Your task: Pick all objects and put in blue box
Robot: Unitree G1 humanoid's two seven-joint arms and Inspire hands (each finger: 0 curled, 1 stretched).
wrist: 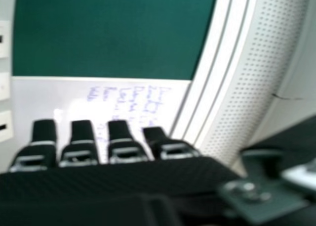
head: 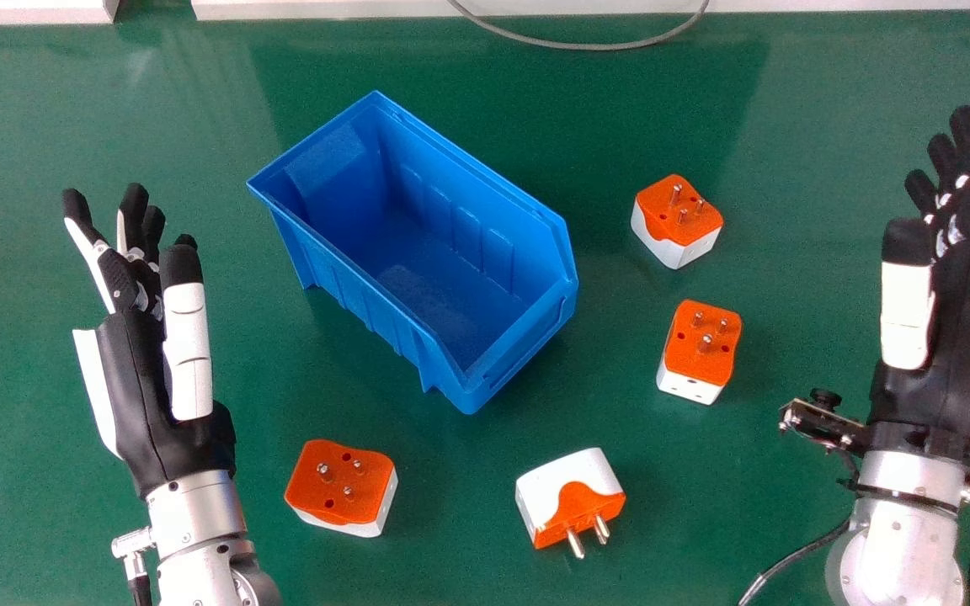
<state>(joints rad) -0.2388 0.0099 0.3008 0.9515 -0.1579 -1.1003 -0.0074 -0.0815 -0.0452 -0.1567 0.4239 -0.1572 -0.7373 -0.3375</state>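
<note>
Over the green tabletop (head: 443, 547), my left hand (head: 144, 370) is at frame left, my right hand (head: 961, 337) at frame right, fingers loosely extended. The blue box (head: 350, 273) sits upper centre, two adapters (head: 708, 358) right of it, two adapters (head: 342, 484) lower down. Beyond my right fingers (wrist: 118, 130), a written-on white panel (wrist: 54, 95).

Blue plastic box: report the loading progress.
Nothing looks done: the open-topped blue plastic box is bare inside. Nothing is in hand: the left robot hand and right robot hand are open and empty. All four orange and white plug adapters are left, on the green tabletop: far adapter and middle adapter right of the box, near-left adapter and near-right adapter closer in.
</note>
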